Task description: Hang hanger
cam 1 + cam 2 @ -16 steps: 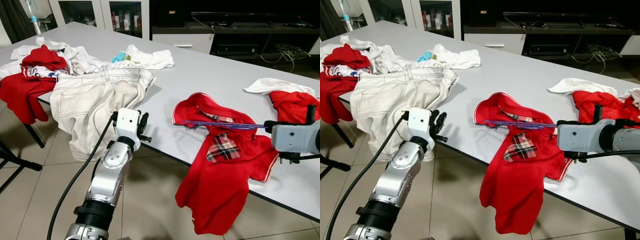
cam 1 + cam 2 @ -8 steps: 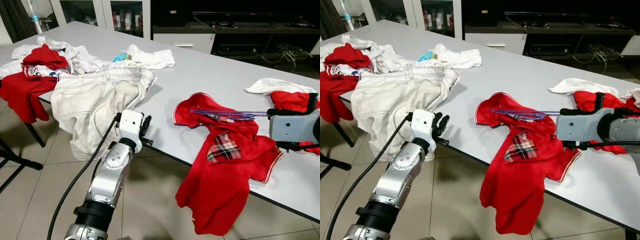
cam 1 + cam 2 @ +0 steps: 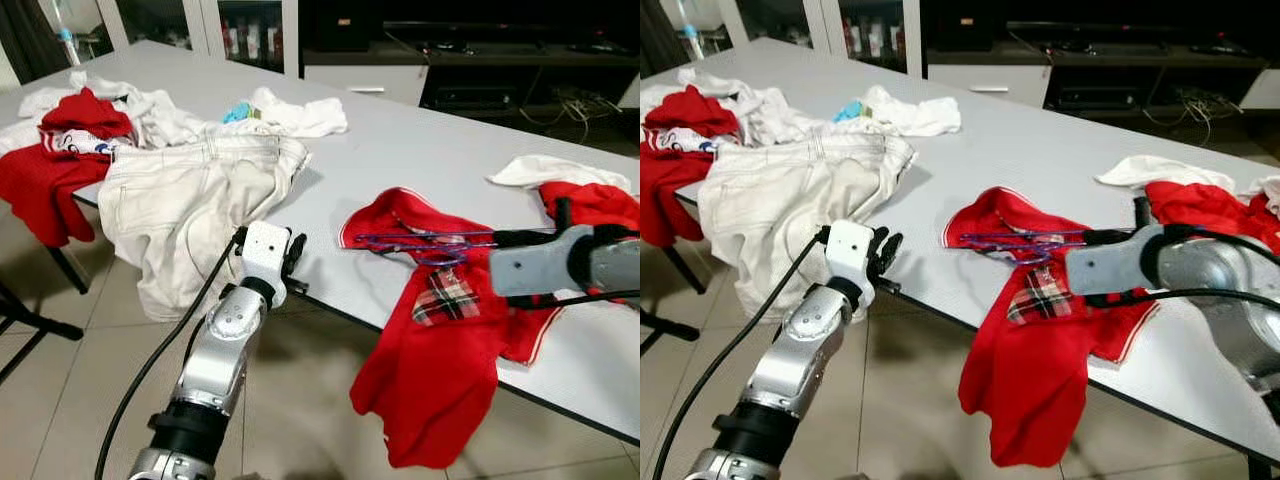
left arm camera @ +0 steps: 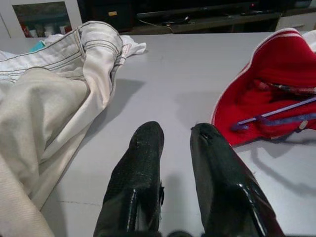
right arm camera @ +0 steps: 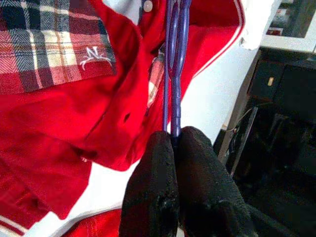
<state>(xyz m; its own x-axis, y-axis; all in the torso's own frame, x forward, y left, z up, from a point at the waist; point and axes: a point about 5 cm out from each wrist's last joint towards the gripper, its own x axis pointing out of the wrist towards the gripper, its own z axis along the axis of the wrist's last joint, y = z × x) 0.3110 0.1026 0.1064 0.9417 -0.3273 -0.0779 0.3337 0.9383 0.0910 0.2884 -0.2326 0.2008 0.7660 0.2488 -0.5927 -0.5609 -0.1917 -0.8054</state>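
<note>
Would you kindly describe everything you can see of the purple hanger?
The purple hanger is thin, seemingly plastic or coated wire, with two slim parallel bars. It lies roughly level over the collar opening of the red shirt that drapes off the edge of the grey table. The right gripper is shut on one end; the far end reaches into the neckline. Its hook cannot be made out.

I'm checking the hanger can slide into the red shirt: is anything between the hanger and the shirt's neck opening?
Nothing visible does. The right gripper, jaws shut on the purple hanger, holds it at the red shirt's collar, with only shirt fabric around it.
</note>
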